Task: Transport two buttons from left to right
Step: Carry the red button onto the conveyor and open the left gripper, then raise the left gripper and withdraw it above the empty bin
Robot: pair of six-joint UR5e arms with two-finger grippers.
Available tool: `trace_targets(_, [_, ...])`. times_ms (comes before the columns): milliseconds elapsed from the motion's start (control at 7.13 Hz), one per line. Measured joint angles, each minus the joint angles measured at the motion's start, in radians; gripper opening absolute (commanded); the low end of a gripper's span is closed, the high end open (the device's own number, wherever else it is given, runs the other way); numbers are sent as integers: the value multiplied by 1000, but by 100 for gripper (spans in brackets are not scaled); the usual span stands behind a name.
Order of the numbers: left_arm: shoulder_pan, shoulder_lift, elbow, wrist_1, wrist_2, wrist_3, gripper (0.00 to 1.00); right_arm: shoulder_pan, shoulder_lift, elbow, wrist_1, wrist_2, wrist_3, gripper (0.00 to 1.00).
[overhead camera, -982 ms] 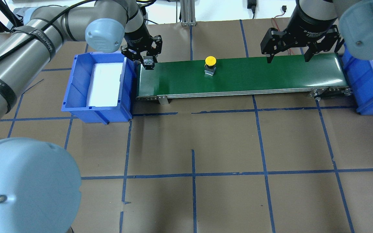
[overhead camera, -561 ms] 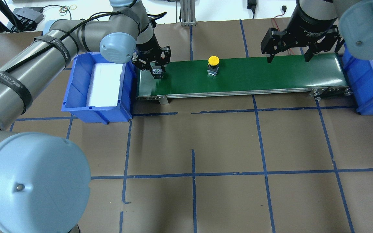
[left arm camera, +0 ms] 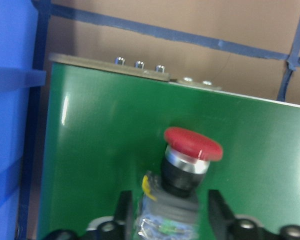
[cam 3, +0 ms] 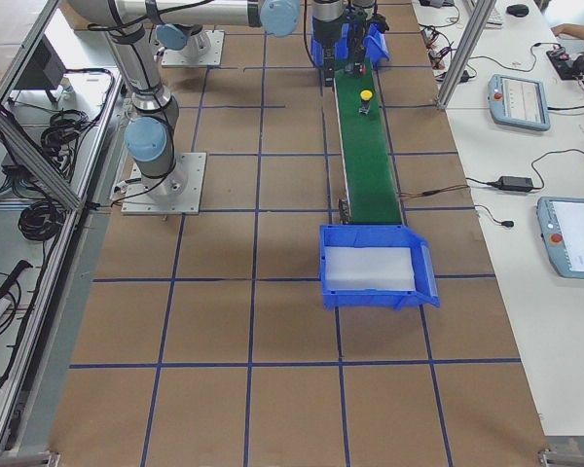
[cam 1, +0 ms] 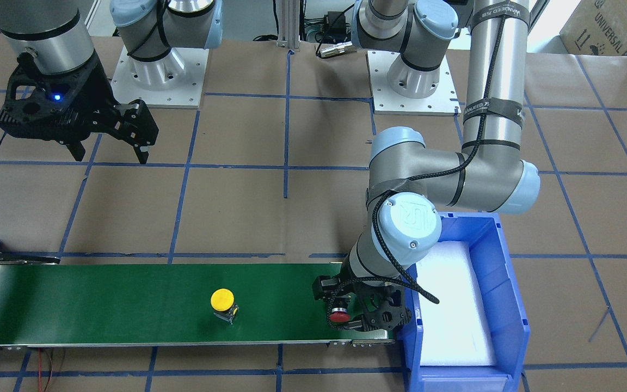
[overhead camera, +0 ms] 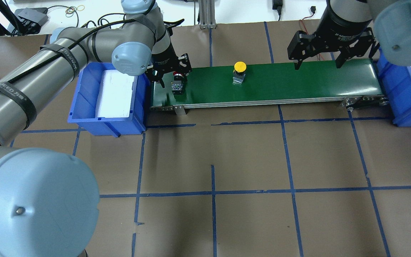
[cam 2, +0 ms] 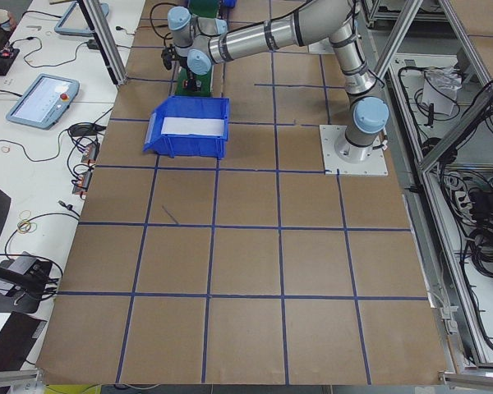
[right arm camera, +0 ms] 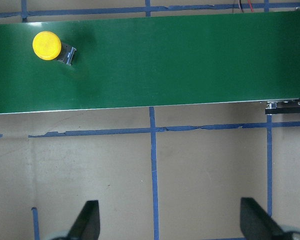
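Brown-papered worktop carries a green conveyor belt. At its left end the left end effector hangs spread around the red button; the yellow button stands mid-belt; the right end effector hangs spread wide.

A robotics lab: teach pendants, aluminium framing, a tape-gridded table.
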Motion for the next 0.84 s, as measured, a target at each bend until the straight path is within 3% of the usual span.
trace_targets(421, [61, 110, 8, -34, 37, 196, 100, -1, 0, 0, 1, 1, 0, 100])
trace_targets(842, [189, 343, -4, -304, 77, 325, 100, -2, 0, 0, 1, -1, 0, 100])
